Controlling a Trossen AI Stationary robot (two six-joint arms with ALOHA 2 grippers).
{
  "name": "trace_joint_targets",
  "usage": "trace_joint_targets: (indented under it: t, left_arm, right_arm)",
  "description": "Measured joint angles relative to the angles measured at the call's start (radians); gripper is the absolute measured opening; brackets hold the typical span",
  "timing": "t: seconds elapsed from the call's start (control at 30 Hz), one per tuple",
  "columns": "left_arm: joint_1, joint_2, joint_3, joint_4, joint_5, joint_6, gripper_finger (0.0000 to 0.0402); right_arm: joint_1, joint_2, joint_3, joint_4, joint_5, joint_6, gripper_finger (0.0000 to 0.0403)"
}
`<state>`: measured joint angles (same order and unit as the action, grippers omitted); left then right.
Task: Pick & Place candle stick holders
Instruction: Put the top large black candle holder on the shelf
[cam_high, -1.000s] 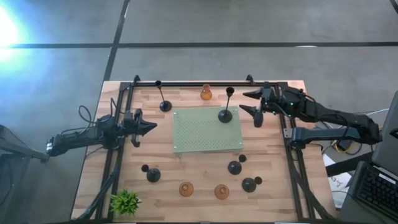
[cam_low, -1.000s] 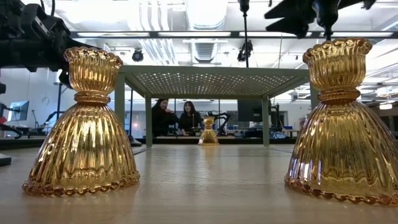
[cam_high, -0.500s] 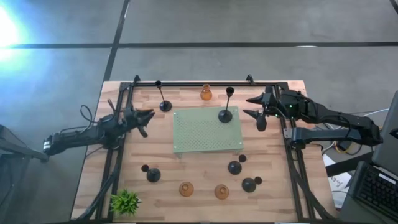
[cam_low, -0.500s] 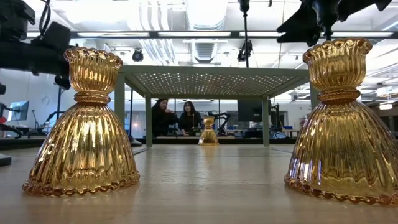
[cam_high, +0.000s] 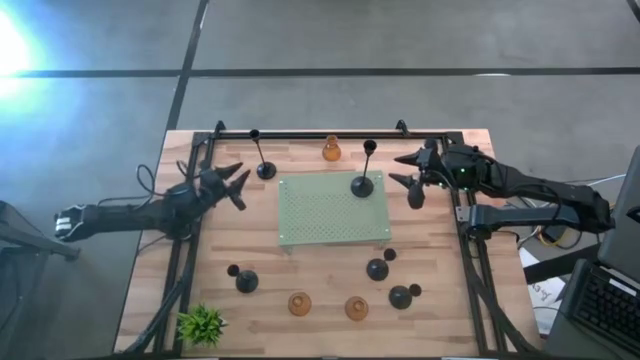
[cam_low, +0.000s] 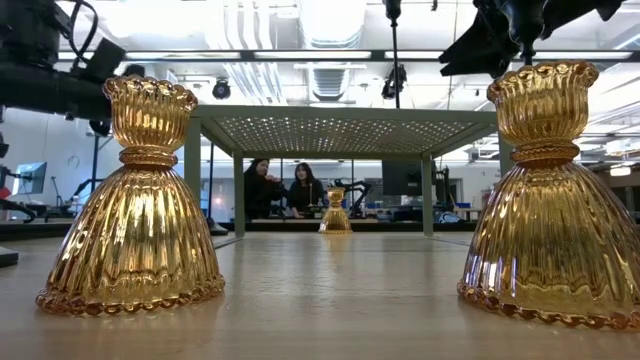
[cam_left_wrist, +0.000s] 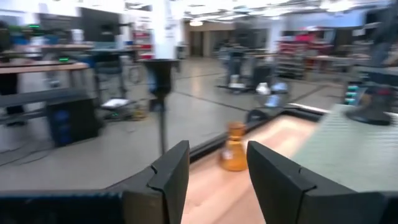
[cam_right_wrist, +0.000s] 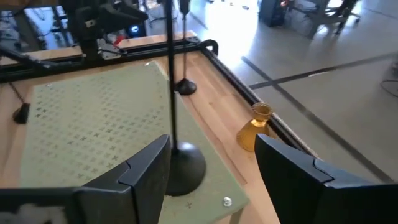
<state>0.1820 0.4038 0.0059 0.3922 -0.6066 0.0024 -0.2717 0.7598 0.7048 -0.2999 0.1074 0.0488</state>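
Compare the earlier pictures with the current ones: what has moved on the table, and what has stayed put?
The left gripper swung toward the far edge, nearing the tall black thin-stemmed candle holder, and its fingers opened. The right gripper lowered slightly. Neither holds anything. All holders and the small green plant stayed put.

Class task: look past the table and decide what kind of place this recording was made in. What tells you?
Probably a robotics lab or workshop: a bare concrete floor, exposed ceiling ducts, and workbenches with equipment behind the table.
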Motion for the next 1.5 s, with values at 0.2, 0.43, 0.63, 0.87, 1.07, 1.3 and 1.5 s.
trace_joint_targets:
  t: [0.2, 0.43, 0.63, 0.87, 1.07, 1.3, 1.5]
  left_arm:
    - [0.011, 0.127, 0.006, 0.097, -0.064, -0.022, 0.0165]
    - [0.049, 0.311, 0.089, 0.113, -0.065, -0.057, 0.0165]
    - [0.087, 0.452, 0.163, 0.142, -0.108, -0.058, 0.0165]
    - [0.117, 0.557, 0.22, 0.135, -0.296, -0.16, 0.0165]
    - [0.126, 0.625, 0.243, 0.133, -0.283, -0.161, 0.0165]
    - [0.136, 0.68, 0.243, 0.201, -0.275, -0.16, 0.0165]
    - [0.176, 0.729, 0.243, 0.326, -0.202, -0.129, 0.0165]
  right_arm:
    - [0.0, -0.033, 0.0, -0.011, 0.01, -0.002, 0.022]
    - [0.0, -0.039, 0.0, -0.01, 0.103, -0.032, 0.0219]
    - [0.0, -0.039, 0.0, -0.01, 0.106, -0.034, 0.0219]
    - [0.0, -0.038, 0.0, -0.012, 0.105, -0.032, 0.0219]
    - [0.0, -0.039, 0.0, -0.015, 0.105, -0.026, 0.0219]
    - [0.0, -0.039, 0.0, -0.018, 0.104, -0.022, 0.0219]
    - [0.0, -0.039, 0.0, -0.018, 0.103, -0.01, 0.0219]
